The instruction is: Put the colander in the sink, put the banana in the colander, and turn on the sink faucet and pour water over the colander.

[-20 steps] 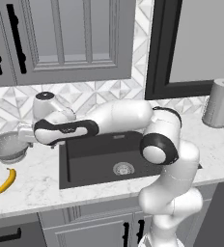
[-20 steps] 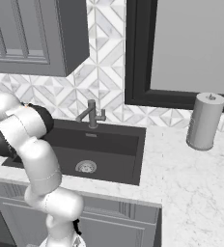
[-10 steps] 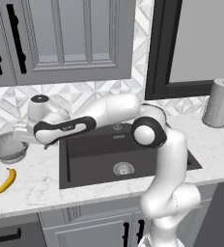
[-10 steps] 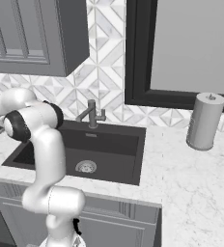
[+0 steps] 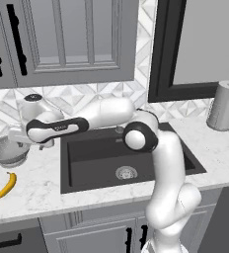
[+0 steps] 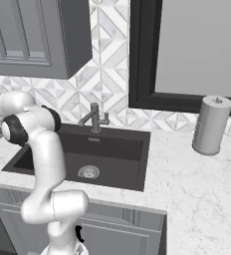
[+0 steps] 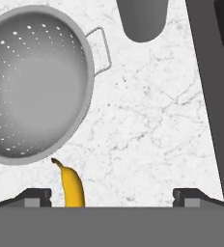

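Tool: my tool [image 7: 113, 197] hangs above the marble tabletop [image 7: 152, 125] left of the basin, its two tips spread wide with nothing between them, so I read it as open and empty.
Banana: the banana [image 5: 6, 186] lies on the tabletop near the front edge, clear of the basin; in the hand view it [image 7: 72, 185] sits just beside the colander's rim, and I cannot tell whether the two touch.
Colander: the colander [image 5: 9, 150] stands upright and empty on the tabletop behind the banana, one side handle turned toward the basin, under my outstretched forearm.
Sink: the sink [image 5: 95, 157] is to the right of both, dry-looking, with only its steel drain [image 5: 126, 172] on the floor.
Sink faucet: the sink faucet [image 6: 94, 118] stands at the back rim of the basin; I see no water running.
Progress: by my reading none of the three steps is done; the colander is yet to go into the sink, the banana yet to go into it, the water yet to run.
Step in hand: I judge this as the approach to the colander, first pick of the job.
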### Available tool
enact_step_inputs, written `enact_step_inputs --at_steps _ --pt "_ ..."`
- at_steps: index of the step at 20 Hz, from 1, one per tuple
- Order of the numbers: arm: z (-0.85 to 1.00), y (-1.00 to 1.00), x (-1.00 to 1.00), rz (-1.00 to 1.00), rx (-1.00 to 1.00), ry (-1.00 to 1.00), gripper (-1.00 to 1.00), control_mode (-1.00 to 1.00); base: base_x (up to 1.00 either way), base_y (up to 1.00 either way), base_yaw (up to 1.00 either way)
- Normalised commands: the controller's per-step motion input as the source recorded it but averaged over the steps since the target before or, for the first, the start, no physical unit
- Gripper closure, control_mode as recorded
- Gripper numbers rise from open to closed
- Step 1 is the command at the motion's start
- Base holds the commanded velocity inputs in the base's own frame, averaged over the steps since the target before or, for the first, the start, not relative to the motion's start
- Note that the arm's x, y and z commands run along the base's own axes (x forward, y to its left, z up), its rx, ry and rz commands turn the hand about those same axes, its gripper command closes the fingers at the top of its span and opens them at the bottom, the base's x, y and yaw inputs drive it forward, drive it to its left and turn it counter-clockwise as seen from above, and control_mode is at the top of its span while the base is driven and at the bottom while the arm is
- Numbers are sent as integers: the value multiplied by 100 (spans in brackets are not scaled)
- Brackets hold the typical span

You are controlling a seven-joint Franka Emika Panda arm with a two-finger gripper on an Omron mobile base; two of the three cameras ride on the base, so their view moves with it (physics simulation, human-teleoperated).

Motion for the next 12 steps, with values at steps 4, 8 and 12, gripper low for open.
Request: enact_step_inputs --at_steps 4,8,12 --pt "-36 0 8 -2 0 5 -100 -100 0 0 0" --pt "-42 0 18 0 2 2 -100 -100 0 0 0" --pt "-27 2 24 0 5 0 -100 -100 0 0 0"
